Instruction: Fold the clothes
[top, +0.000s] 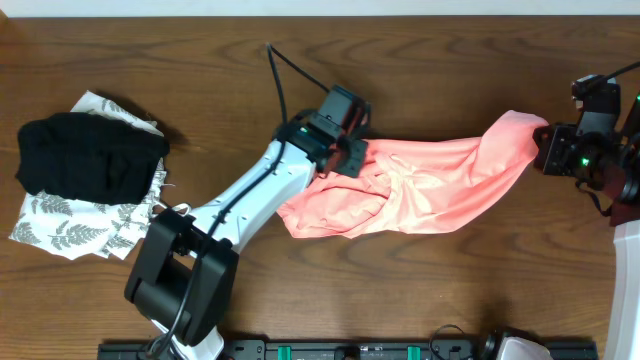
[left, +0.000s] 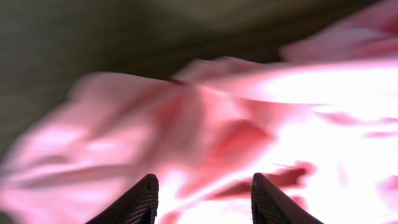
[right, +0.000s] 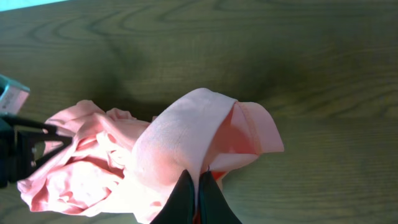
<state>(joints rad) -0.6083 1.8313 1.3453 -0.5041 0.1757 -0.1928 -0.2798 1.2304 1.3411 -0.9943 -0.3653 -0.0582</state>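
At far left, the black garment (top: 90, 155) is resting on the white leaf-print garment (top: 70, 235), well apart from the work. The left claw (top: 345, 160) is hovering over the left end of the T-shirt (top: 430, 185), jaws standing partly apart, gripping nothing. The T-shirt is lying bunched across the middle of the surface (top: 450, 70), with its right end raised. The right claw (top: 545, 148) is pinching that end, jaws closed on fabric. Risk, as I am judging it: with one end held, a rightward pull may drag the crumpled bulk rather than spread it, and the thin fabric may slip from the pinch.
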